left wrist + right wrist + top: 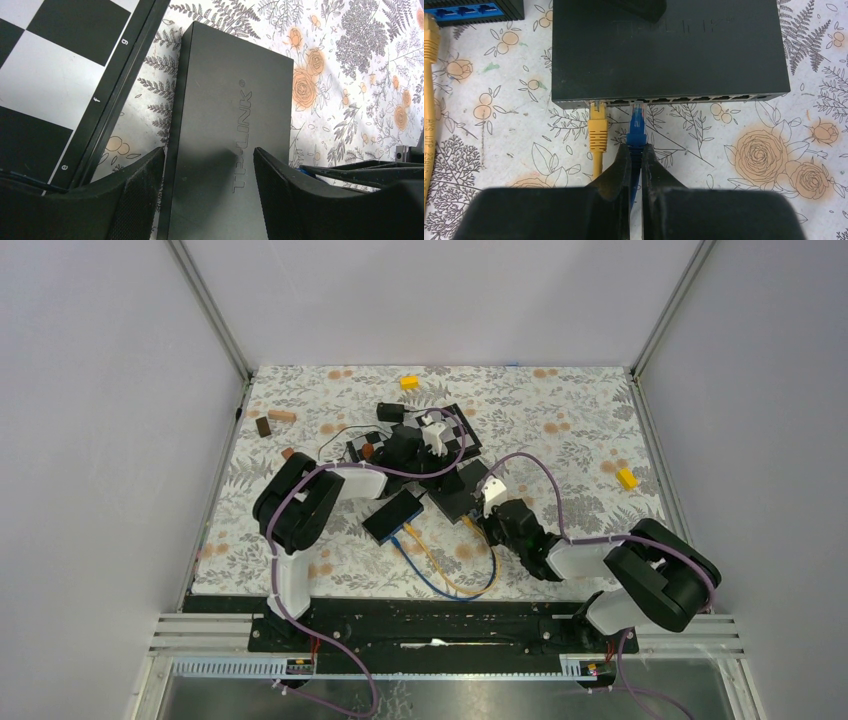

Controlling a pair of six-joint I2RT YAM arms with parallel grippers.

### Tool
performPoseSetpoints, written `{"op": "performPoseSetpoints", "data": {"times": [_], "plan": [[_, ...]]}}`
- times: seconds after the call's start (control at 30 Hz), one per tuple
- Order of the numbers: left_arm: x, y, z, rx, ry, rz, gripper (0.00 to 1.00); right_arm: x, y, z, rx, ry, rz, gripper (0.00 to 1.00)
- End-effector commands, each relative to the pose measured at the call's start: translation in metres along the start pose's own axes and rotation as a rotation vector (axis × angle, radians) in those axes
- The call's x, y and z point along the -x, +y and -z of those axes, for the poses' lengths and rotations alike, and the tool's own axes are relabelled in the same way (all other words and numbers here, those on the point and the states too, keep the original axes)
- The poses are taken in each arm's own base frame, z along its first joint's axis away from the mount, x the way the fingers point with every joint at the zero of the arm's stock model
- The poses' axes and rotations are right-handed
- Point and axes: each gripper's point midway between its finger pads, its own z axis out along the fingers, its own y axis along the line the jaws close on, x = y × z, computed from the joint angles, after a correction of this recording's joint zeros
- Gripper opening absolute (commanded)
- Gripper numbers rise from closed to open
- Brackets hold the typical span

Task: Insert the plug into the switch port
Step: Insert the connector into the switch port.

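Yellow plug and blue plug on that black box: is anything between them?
In the right wrist view, one empty port of the black switch separates the yellow plug from the blue plug; below it, only bare flowered tablecloth.

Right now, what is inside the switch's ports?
Yellow plug in one port; blue plug, pinched by the right gripper, at another to its right. How deep either sits is hidden.
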Motion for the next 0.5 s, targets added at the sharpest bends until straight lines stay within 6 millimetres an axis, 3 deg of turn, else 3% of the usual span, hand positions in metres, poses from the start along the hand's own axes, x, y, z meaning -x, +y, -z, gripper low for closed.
{"op": "performPoseSetpoints", "data": {"times": [0.0,0.47], "plan": [[0.004,0.002,-0.002,-0.014,0.001,-0.022,0.68,0.011,-0.005,-0.005,-0.039,-0.005,-0.010,0.00],[-0.007,-0.001,-0.007,-0.048,0.047,-0.011,0.67,0.014,-0.002,-0.010,-0.034,-0.013,-0.029,0.00]]}}
